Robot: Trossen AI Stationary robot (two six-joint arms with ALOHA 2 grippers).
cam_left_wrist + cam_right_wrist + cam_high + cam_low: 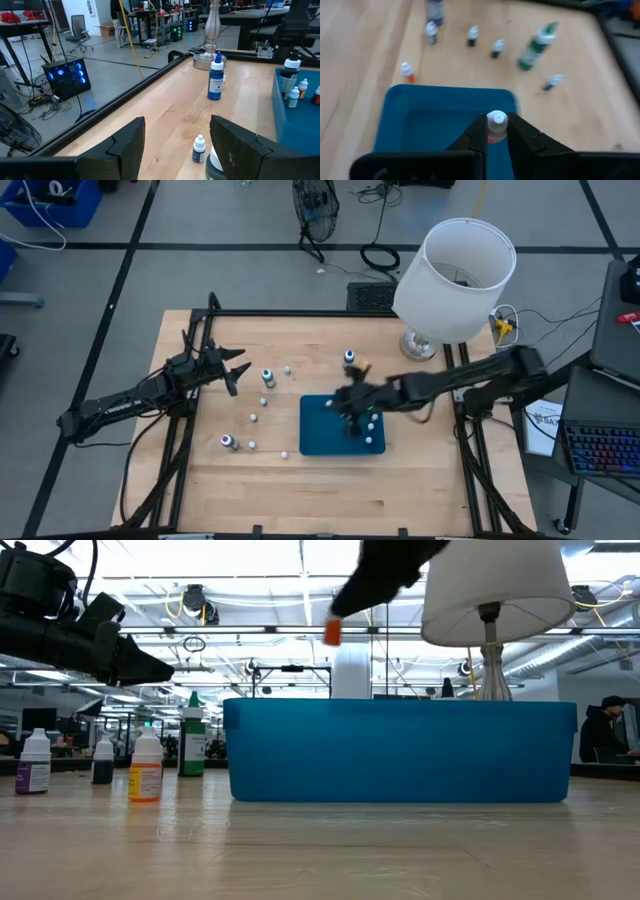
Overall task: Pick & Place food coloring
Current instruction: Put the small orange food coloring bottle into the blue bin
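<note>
Tray [318,435] sits mid-counter [420,490], a few food coloring bottles [371,431] inside at its right. Right end effector [496,131] above tray, clamping one bottle [496,122]. More bottles [267,377] scattered left of tray. Lamp [455,278] behind, right.

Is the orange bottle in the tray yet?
No. The right claw holds the orange bottle above the blue tray, hanging clear of its rim in the low view.

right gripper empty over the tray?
No: in the right wrist view the right gripper is shut on a small white-capped orange bottle, held above the blue tray.
</note>
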